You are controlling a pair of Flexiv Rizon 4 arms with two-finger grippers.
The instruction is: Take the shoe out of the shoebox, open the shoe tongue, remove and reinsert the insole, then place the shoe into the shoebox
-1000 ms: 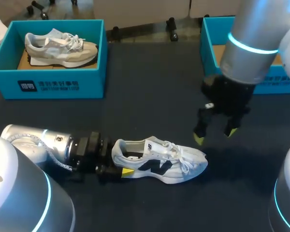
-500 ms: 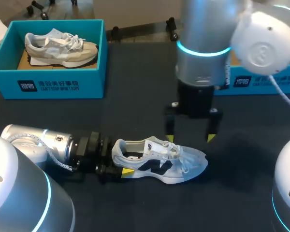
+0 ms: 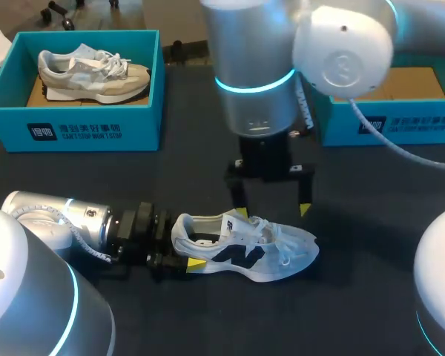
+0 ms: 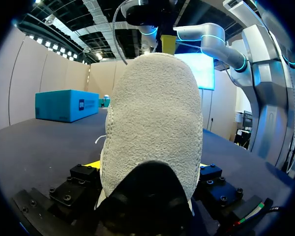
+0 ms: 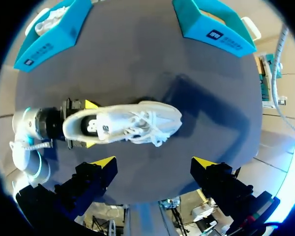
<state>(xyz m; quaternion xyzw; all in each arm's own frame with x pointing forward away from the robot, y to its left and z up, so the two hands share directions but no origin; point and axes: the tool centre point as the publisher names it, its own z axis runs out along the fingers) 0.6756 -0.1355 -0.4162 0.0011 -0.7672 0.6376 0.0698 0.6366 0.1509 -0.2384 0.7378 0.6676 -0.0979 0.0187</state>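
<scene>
Looking at the shoe (image 3: pixel 245 248), it lies unmoved on the tabletop (image 3: pixel 208 170), outside the box (image 3: pixel 386 126), heel still clamped in the left jaws. The right arm (image 3: pixel 256 81) has swung in from the side; the right jaws now hang open just above the laces, so opening the tongue seems next.

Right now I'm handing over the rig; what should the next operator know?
Grippers: the left gripper is shut on the heel of the white shoe, which stands on the table. The right gripper is open and hovers above the laces, touching nothing.
Done: shoe out of the box.
Left: open tongue, remove and reinsert insole, return shoe to the right shoebox, which looks empty. The left shoebox holds a beige shoe.
</scene>
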